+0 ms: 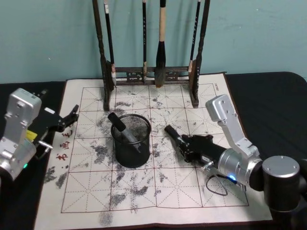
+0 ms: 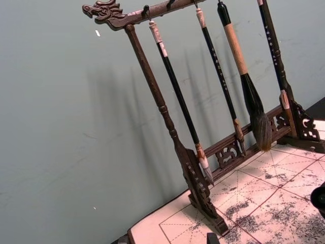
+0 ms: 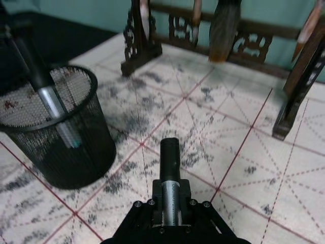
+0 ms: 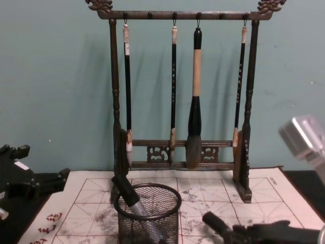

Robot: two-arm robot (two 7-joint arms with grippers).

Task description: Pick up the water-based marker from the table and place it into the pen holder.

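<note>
The right gripper (image 1: 184, 145) is closed on the water-based marker (image 1: 171, 133) and holds it by its silver-grey body. The black cap end sticks out in front of the gripper and points toward the brush rack (image 1: 151, 73). The marker lies nearly flat, low over the calligraphy mat (image 1: 192, 191), just beside the pen holder (image 1: 132, 154) on its right and apart from it. I cannot tell if the marker touches the mat.

The pen holder stands upright near the middle of the mat. Another marker (image 1: 120, 125) leans inside it, with its black end above the rim.

The left gripper (image 1: 68, 120) rests at the left edge of the mat, well apart from the pen holder. It is open. The mat lies on a black worktop (image 1: 273, 100).
</note>
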